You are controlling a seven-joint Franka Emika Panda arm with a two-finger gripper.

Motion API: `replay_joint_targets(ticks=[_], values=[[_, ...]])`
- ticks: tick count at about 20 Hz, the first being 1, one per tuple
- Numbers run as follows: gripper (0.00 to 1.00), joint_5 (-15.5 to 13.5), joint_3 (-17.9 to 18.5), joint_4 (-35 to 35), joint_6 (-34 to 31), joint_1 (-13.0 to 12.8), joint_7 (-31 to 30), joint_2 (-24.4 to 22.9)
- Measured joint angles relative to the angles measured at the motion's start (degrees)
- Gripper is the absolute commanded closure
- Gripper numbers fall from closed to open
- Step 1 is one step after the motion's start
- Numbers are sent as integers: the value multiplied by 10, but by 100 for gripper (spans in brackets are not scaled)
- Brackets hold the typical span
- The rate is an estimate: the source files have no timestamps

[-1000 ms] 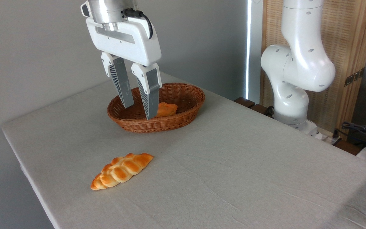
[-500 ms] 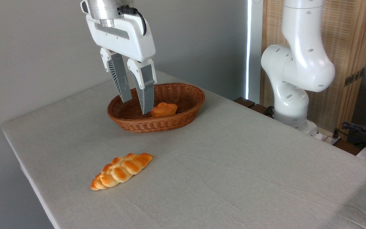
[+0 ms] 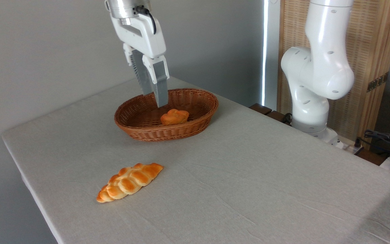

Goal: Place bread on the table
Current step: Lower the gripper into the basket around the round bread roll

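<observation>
The bun (image 3: 174, 116) is sitting inside the wicker basket (image 3: 195, 130), at about twelve o'clock on the table (image 3: 249, 189). The gripper (image 3: 154, 98) is hanging just above it, empty, with both fingers in view and spread wide open. A braided loaf (image 3: 129, 182) is lying at about eight o'clock.
</observation>
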Motion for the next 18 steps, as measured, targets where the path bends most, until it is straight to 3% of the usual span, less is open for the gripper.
replay_joint_targets(ticks=[6,9,14,18], values=[[0,-60,0,-111,64,-76,0,-50],[0,-68,-1,-159,105,-102,0,-50],[0,-69,-9,-232,193,-126,0,-48],[0,-69,-17,-253,206,-127,0,-48]])
